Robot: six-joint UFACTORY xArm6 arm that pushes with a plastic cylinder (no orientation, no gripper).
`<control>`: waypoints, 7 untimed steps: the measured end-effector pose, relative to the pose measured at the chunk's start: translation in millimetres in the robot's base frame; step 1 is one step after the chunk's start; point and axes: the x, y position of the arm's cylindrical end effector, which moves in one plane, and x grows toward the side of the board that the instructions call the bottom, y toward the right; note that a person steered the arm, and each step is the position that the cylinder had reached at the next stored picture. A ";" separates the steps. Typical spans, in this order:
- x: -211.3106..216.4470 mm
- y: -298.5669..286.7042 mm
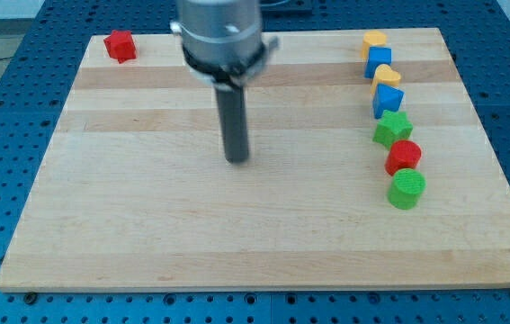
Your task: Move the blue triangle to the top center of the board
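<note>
The blue triangle (387,98) sits at the view's right, in a column of blocks. Above it are a yellow block (386,77), a blue cube (379,61) and another yellow block (374,40). Below it are a green star (392,129), a red block (404,157) and a green cylinder (407,190). My tip (237,159) rests on the board near its centre, far to the left of the blue triangle and touching no block.
A red block (120,45) lies alone at the board's top left corner. The wooden board (192,234) lies on a blue perforated table. The arm's grey body (221,36) hangs over the board's top centre.
</note>
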 end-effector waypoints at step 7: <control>-119.8 240.8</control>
